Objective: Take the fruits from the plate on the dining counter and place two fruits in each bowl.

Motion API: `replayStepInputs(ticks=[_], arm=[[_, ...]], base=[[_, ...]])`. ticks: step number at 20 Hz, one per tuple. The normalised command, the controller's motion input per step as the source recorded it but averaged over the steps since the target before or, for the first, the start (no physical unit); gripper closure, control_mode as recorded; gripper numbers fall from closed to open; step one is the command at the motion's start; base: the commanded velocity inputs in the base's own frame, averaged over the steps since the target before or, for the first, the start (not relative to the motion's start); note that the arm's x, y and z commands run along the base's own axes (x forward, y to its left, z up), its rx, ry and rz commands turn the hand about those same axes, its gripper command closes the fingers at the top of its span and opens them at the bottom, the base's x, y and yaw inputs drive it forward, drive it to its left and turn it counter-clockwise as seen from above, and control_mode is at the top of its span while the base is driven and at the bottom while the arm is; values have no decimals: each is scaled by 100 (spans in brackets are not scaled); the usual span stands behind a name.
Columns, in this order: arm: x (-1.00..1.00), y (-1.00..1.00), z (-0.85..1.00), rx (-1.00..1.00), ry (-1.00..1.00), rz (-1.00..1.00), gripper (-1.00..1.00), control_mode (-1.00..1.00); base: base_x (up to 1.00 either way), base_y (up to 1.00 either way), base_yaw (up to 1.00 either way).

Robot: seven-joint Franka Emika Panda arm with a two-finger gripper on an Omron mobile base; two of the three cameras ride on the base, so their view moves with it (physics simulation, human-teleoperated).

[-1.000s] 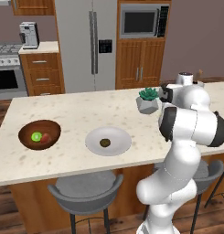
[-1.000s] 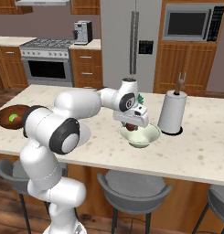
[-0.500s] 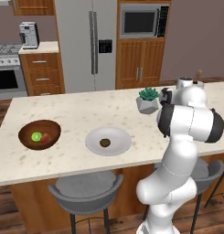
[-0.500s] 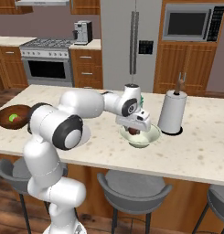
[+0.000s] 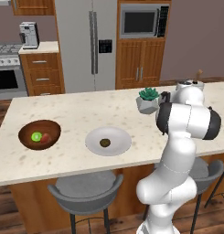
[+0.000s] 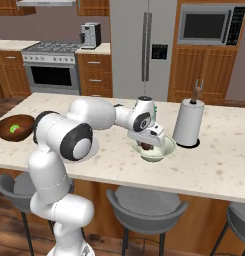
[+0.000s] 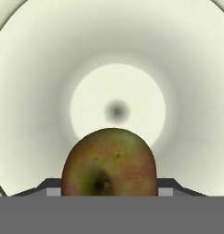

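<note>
We've got the fingers clenched on a brown fruit hanging right over the cream-green bowl at the bench's right, so next we'd just let go.

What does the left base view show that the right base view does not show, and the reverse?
Left base view: the plate with one dark fruit, and the succulent. Right base view: the gripper shut on a brown fruit over the pale bowl. Both: the brown bowl holding the green fruit, on the dining counter.
</note>
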Motion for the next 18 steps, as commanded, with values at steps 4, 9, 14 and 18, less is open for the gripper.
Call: replayStepInputs(ticks=[4,9,14,18], arm=[[0,-6,-19,0,0,0,100,-100],[0,-1,-16,0,0,0,-100,-100],[0,-1,-5,0,0,0,-100,-100],[0,-5,2,1,0,0,-100,-100]], base=[[0,0,0],[0,0,0],[0,0,0],[0,0,0]])
